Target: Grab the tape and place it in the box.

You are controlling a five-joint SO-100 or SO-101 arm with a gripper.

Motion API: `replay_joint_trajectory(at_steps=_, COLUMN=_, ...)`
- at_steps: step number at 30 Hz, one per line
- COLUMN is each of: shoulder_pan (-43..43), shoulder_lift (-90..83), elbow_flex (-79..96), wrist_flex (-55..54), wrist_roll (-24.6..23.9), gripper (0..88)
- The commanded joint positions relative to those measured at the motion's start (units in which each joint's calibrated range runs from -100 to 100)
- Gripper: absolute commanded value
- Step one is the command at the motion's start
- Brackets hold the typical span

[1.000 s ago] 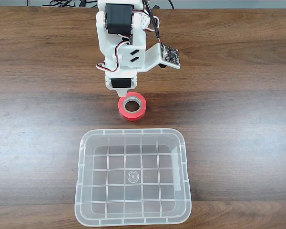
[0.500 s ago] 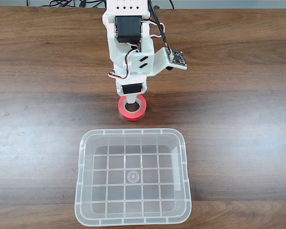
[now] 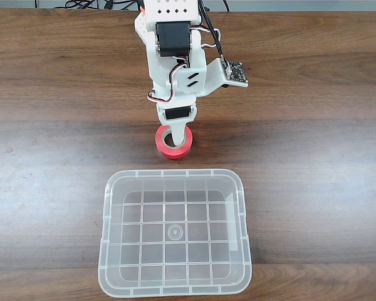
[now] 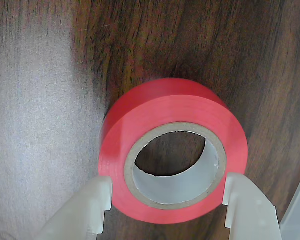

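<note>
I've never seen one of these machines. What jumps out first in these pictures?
The bright red tape lying flat on the dark wooden table, right under the white arm, catches the eye first. In the wrist view the end effector is open, with one pale finger on either side of the roll. Nearer the camera in the fixed view sits a big clear box, with nothing inside.

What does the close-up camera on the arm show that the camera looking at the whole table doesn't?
The wrist view shows both pale fingertips standing one at each side of the red tape, with its tan core and the wood seen through its hole. The fixed view shows the whole clear box, with no tape in it, in front of the tape, and the white arm with its cables. Both show the tape lying flat on the dark wooden table with the gripper at it.
</note>
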Motion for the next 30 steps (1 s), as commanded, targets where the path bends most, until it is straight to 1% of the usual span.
replay_joint_trajectory(at_steps=1, shoulder_pan=0.4, shoulder_lift=-0.7, elbow_flex=2.8, wrist_flex=-0.4, wrist_roll=-0.2, gripper=17.9)
replay_joint_trajectory(at_steps=3, shoulder_pan=0.5, shoulder_lift=-0.8, elbow_flex=4.4, wrist_flex=-0.7, wrist_roll=-0.3, gripper=17.1)
replay_joint_trajectory(at_steps=9, shoulder_pan=0.5, shoulder_lift=-0.1, elbow_flex=8.8, wrist_flex=-7.3, wrist_roll=0.2, gripper=17.1)
replay_joint_trajectory(at_steps=15, shoulder_pan=-0.1, shoulder_lift=0.0, elbow_flex=8.6, wrist_flex=-8.4, wrist_roll=0.2, gripper=16.8)
replay_joint_trajectory(at_steps=17, shoulder_pan=0.0, shoulder_lift=-0.2, elbow_flex=8.6, wrist_flex=-8.3, wrist_roll=0.2, gripper=14.6)
replay_joint_trajectory(at_steps=21, shoulder_pan=0.5, shoulder_lift=-0.7, elbow_flex=8.6, wrist_flex=-8.2, wrist_roll=0.3, gripper=6.8)
replay_joint_trajectory(at_steps=23, shoulder_pan=0.5, shoulder_lift=-0.8, elbow_flex=8.5, wrist_flex=-8.2, wrist_roll=1.1, gripper=6.1)
replay_joint_trajectory(at_steps=30, shoulder_pan=0.6, shoulder_lift=-0.9, elbow_flex=8.3, wrist_flex=-7.8, wrist_roll=1.2, gripper=6.0)
